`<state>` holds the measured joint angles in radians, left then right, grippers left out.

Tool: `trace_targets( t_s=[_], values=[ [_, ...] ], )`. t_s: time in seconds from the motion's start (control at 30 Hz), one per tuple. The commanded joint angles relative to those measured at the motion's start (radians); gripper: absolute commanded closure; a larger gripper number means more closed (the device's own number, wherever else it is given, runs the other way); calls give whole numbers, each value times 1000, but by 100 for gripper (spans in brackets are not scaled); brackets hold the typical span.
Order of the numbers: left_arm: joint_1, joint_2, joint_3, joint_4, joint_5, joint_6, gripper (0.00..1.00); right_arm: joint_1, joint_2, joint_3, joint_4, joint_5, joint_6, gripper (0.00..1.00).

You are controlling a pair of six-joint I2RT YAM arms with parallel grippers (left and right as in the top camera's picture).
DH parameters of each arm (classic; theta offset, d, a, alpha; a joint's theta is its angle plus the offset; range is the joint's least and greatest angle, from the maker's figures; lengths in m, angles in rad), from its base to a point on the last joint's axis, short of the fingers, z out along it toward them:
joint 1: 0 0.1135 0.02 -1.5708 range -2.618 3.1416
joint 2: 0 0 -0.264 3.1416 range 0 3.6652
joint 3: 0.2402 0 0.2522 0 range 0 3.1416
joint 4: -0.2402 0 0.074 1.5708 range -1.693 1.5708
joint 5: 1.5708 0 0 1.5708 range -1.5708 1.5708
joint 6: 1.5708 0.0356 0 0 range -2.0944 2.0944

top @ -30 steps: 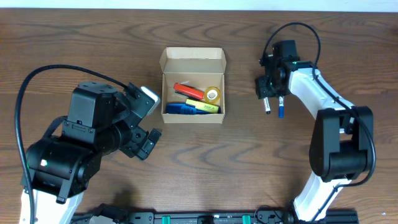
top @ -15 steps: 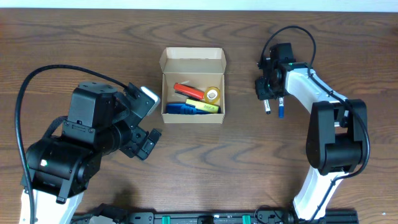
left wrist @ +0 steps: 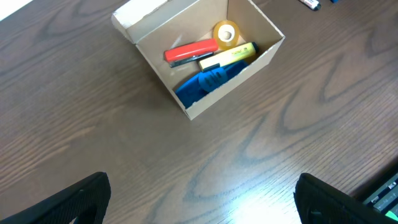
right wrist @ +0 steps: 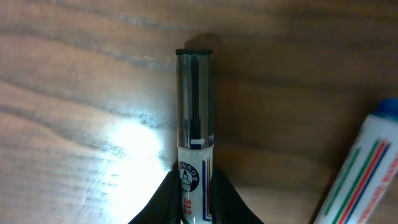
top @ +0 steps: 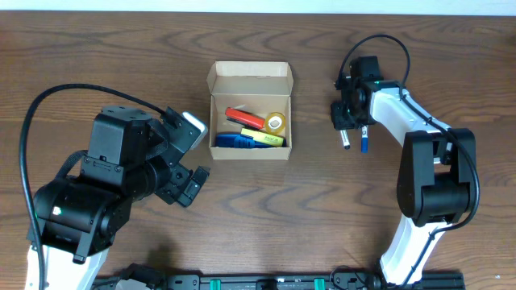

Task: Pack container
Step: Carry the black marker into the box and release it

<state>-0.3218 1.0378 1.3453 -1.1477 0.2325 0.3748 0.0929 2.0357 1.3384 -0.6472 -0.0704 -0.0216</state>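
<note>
The container (top: 250,73) is an open tan cardboard box left of centre, lid flap folded back; it shows again in the left wrist view (left wrist: 231,92). Inside lie a red item (top: 244,118), a tape roll (top: 276,122), a yellow highlighter (top: 263,138) and a blue item (top: 234,141). My right gripper (top: 345,127) hangs over the table to the right of the box, and its fingers press both sides of a black-capped white marker (right wrist: 194,112) lying on the wood. A blue-capped marker (right wrist: 364,180) lies just beside it. My left gripper (top: 193,159) stands open beside the box, holding nothing.
The left arm's bulky black body (top: 105,185) fills the near left of the table. The right arm (top: 435,177) runs along the right side. A black rail (top: 266,282) lines the front edge.
The right gripper's fingers have drawn together round the black-capped marker. The left arm and the box have not moved.
</note>
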Motion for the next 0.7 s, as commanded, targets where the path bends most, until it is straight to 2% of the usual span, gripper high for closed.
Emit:
trace_targets(
  t_s=[0.0, 0.17, 0.33, 0.43, 0.67],
  values=[
    [3, 1, 19, -2, -3, 14, 5, 0, 12, 59, -45, -36, 18, 99],
    [3, 1, 19, -2, -3, 14, 5, 2, -31, 203, -137, -40, 18, 99],
    [3, 1, 19, -2, -4, 14, 5, 40, -104, 322, -151, -43, 2, 99],
    [3, 1, 19, -2, -3, 14, 5, 93, -153, 362, -126, -43, -103, 99],
    [3, 1, 19, -2, -3, 14, 5, 283, -188, 365, -105, -47, -455, 99]
  ],
)
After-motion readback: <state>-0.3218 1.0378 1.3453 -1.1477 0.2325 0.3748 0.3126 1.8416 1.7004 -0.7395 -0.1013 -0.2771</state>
